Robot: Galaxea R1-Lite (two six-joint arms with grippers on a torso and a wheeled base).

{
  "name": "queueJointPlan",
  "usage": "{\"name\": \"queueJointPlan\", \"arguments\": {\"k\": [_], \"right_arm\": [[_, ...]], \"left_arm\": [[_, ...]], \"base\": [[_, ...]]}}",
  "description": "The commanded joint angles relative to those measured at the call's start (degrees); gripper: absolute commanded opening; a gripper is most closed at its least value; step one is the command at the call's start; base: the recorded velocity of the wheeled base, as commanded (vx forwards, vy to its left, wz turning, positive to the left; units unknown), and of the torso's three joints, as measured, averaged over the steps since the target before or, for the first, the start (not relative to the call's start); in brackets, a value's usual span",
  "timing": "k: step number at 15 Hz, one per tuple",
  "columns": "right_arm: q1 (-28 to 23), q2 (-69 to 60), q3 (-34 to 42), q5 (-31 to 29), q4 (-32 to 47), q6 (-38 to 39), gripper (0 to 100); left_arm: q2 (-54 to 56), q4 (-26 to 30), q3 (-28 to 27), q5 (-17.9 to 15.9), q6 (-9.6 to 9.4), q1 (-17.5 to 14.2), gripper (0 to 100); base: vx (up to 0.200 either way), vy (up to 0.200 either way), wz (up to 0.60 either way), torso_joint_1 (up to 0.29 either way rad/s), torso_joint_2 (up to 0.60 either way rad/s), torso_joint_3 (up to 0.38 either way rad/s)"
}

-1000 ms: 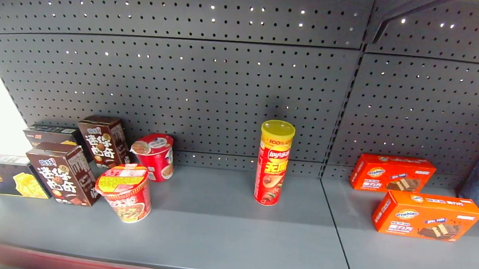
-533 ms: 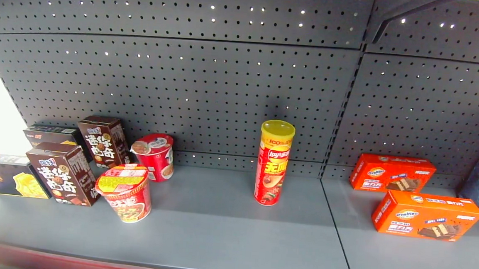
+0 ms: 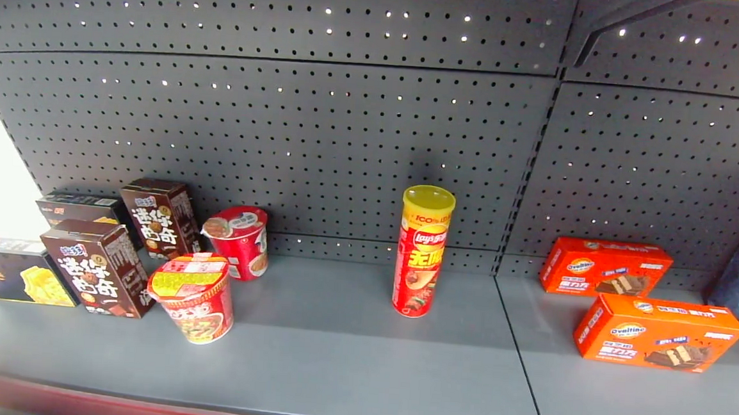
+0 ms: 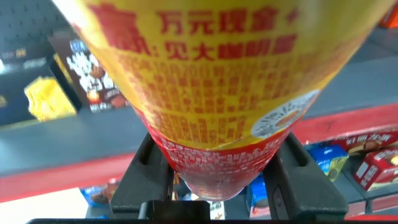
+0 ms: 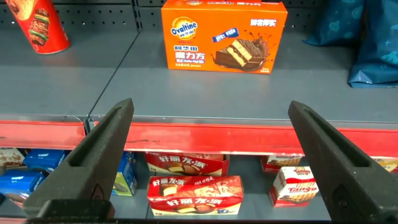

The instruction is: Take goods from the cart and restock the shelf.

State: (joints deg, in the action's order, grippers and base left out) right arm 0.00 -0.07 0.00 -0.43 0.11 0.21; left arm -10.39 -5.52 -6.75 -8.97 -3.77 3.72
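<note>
The right gripper (image 5: 210, 106) sits before the front edge of a grey shelf (image 5: 186, 93), its two dark fingers (image 5: 93, 158) spread wide apart. On the shelf board beyond stands an orange cake box (image 5: 224, 36), face toward the camera. To its left, across a seam between two shelf panels, stands a red chip can (image 5: 46, 25), its lower part in view. A blue patterned bag (image 5: 367, 37) rests at the far right. A red edge strip (image 5: 205, 137) runs along the near edge. On the tier below lie red cake boxes (image 5: 196, 193) and, to the left, blue packs (image 5: 25, 171).
</note>
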Motion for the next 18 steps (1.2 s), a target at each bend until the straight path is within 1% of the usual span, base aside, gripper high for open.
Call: {"name": "queueJointPlan", "arguments": {"k": [1,2,3,4,6,8,9,10,11,12,15,16,18], "right_arm": [[0.0,0.1,0.0,0.0,0.0,0.0,100],[0.0,0.1,0.0,0.1,0.0,0.1,100],[0.0,0.1,0.0,0.0,0.0,0.1,100],[0.0,0.1,0.0,0.0,0.0,0.1,100],[0.0,0.1,0.0,0.0,0.0,0.0,100],[0.0,0.1,0.0,0.0,0.0,0.0,100],[0.0,0.1,0.0,0.0,0.0,0.0,100],[0.0,0.1,0.0,0.0,0.0,0.0,100],[0.0,0.1,0.0,0.0,0.0,0.0,100],[0.0,0.1,0.0,0.0,0.0,0.0,100],[0.0,0.1,0.0,0.0,0.0,0.1,100],[0.0,0.1,0.0,0.0,0.0,0.0,100],[0.4,0.6,-0.1,1.3,0.3,-0.9,100]], "left_arm": [[-11.5,-0.9,-7.7,-0.1,0.08,3.1,0],[-15.4,-0.2,-11.1,-0.3,0.08,5.4,0],[-17.4,-0.3,-12.3,-0.2,0.08,6.7,0],[-22.7,-0.4,-15.1,-0.2,0.08,10.2,0],[-28.8,-0.9,-17.1,-0.2,-0.10,15.0,0],[-32.5,-1.3,-17.4,-0.1,-0.36,19.8,0],[-33.4,-1.9,-17.4,-0.1,-0.36,20.6,0],[-36.5,-4.8,-17.4,0.0,-0.36,21.8,0],[-38.6,-7.7,-17.6,0.0,-0.19,21.8,0],[-40.7,-9.3,-17.9,0.1,-0.19,21.8,0],[-44.1,-12.2,-18.5,0.4,-0.45,21.7,0],[-44.9,-13.8,-18.4,1.5,-0.63,21.6,0],[-44.7,-14.0,-18.2,4.8,-1.86,21.7,0]], "base": [[0.000,0.000,0.00,0.000,0.00,0.000],[0.000,0.000,0.00,0.000,0.00,0.000],[0.000,0.000,0.00,0.000,0.00,0.000],[0.000,0.000,0.00,0.000,0.00,0.000],[0.000,0.000,0.00,0.000,0.00,0.000],[0.000,0.000,0.00,0.000,0.00,0.000],[0.000,0.000,0.00,0.000,0.00,0.000],[0.000,0.000,0.00,0.000,0.00,0.000],[0.000,0.000,0.00,0.000,0.00,0.000],[0.000,0.000,0.00,0.000,0.00,0.000],[0.000,0.000,0.00,0.000,0.00,0.000],[0.000,0.000,0.00,0.000,0.00,0.000],[0.000,0.000,0.00,0.000,0.00,0.000]]}}
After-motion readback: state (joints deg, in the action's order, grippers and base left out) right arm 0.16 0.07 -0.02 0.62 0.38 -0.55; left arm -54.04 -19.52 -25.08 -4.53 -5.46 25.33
